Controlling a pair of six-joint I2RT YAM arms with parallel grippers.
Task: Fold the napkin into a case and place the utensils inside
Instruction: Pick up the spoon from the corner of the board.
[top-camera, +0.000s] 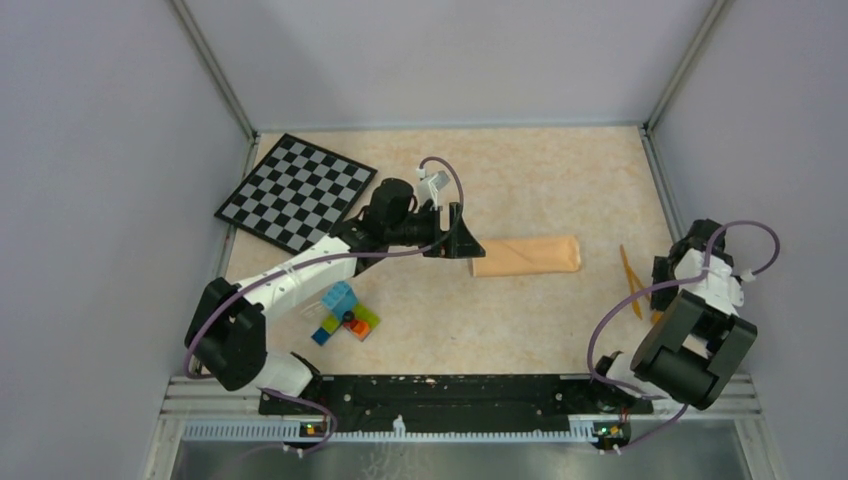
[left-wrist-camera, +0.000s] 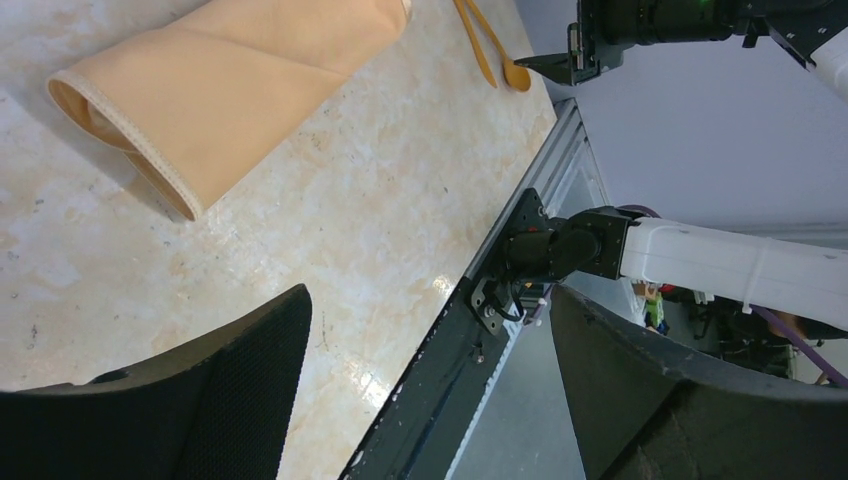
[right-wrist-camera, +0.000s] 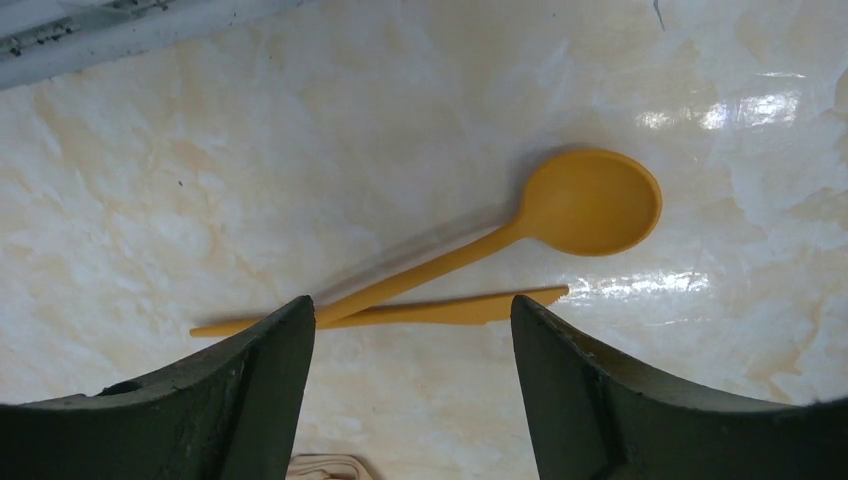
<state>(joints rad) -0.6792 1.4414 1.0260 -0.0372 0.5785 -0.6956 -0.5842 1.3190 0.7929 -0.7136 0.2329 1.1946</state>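
Note:
The peach-orange napkin (top-camera: 527, 256) lies mid-table, folded into a narrow flat case (left-wrist-camera: 230, 90) with its open mouth at the left end. My left gripper (top-camera: 462, 240) hovers just left of that mouth. In the left wrist view my left gripper (left-wrist-camera: 430, 300) is open and holds nothing. The utensils (top-camera: 632, 280) lie on the table to the right of the case: an orange-yellow spoon (right-wrist-camera: 590, 200) crossing a flat knife-like piece (right-wrist-camera: 440, 310). My right gripper (right-wrist-camera: 412, 305) hangs open just over their handles, touching neither.
A black-and-white checkerboard (top-camera: 295, 190) lies at the back left. A cluster of coloured toy bricks (top-camera: 343, 315) sits under the left arm. The black front rail (top-camera: 450, 390) runs along the near edge. Grey walls enclose the table.

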